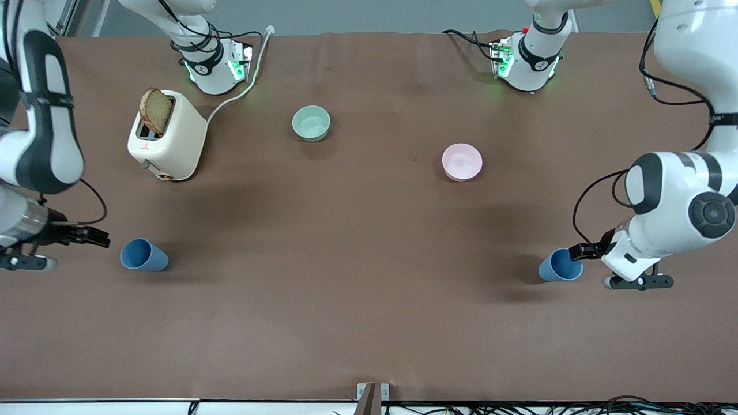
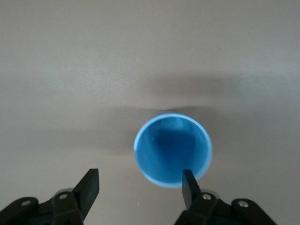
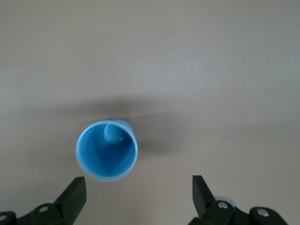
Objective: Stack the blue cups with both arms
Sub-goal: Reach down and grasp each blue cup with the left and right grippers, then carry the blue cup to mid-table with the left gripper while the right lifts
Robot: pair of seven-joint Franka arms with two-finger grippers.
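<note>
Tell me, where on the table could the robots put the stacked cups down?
Best is the bare brown stretch between the two blue cups, nearer the front camera than the pink bowl and green bowl. It is tighter around the toaster, and beside each cup, where the open left gripper and right gripper sit.

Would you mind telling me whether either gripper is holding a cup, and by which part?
Nothing is held. The left gripper and right gripper are both open, each beside an upright blue cup on the table.
</note>
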